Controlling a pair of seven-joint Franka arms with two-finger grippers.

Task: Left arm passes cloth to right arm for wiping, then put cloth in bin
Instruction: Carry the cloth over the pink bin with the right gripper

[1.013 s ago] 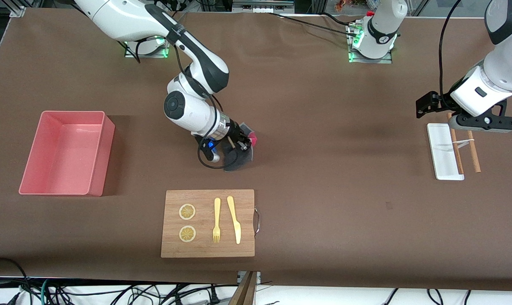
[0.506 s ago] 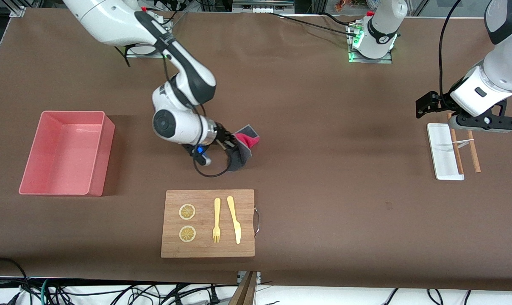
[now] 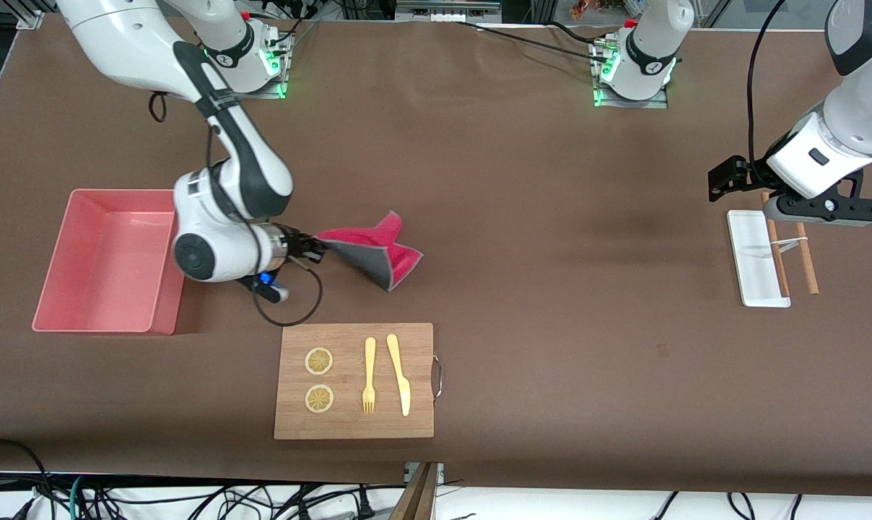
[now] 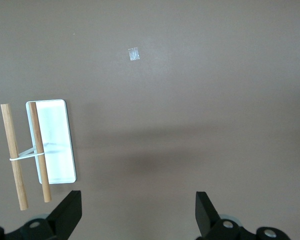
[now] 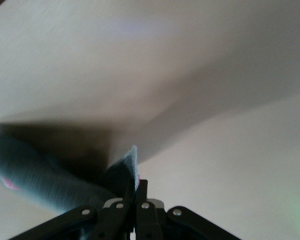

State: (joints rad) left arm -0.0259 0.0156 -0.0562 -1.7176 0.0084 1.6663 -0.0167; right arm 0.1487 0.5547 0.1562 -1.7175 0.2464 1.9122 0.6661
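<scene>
The cloth (image 3: 375, 249), magenta-red with a dark grey underside, trails on the brown table and hangs folded from my right gripper (image 3: 315, 248), which is shut on one corner of it. In the right wrist view the grey cloth (image 5: 50, 175) runs from the closed jaws of my right gripper (image 5: 136, 192). The pink bin (image 3: 111, 258) stands toward the right arm's end of the table, close beside the right wrist. My left gripper (image 3: 739, 180) is open and empty, waiting above the small white tray (image 3: 755, 256); in the left wrist view my left gripper (image 4: 137, 212) is over bare table.
A wooden cutting board (image 3: 354, 380) with two lemon slices, a yellow fork and a knife lies nearer the front camera than the cloth. Two wooden sticks (image 3: 790, 245) rest along one side of the white tray (image 4: 52, 140).
My right gripper has dragged the cloth across the table toward the pink bin, and the cloth hangs folded from the gripper. The left arm has not moved.
</scene>
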